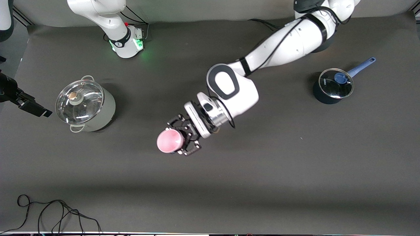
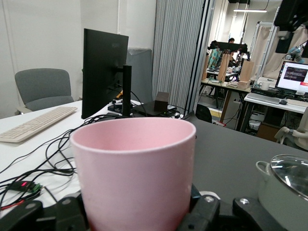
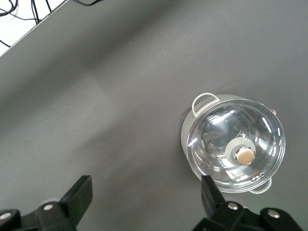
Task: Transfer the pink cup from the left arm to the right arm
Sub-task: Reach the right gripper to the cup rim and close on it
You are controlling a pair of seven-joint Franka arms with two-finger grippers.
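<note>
The pink cup (image 1: 170,141) is a small pale-pink tumbler, held upright with its mouth up over the middle of the table. My left gripper (image 1: 181,137) is shut on its side. In the left wrist view the cup (image 2: 134,163) fills the middle, and the left gripper (image 2: 139,214) has a black finger on each side of its lower part. My right gripper (image 1: 31,105) is up in the air at the right arm's end of the table, beside the lidded pot. In the right wrist view it (image 3: 144,197) is open and empty, over bare table next to that pot.
A pale pot with a glass lid (image 1: 85,105) stands toward the right arm's end; it also shows in the right wrist view (image 3: 236,144) and the left wrist view (image 2: 284,187). A dark saucepan with a blue handle (image 1: 333,86) stands toward the left arm's end. A black cable (image 1: 49,213) lies along the near edge.
</note>
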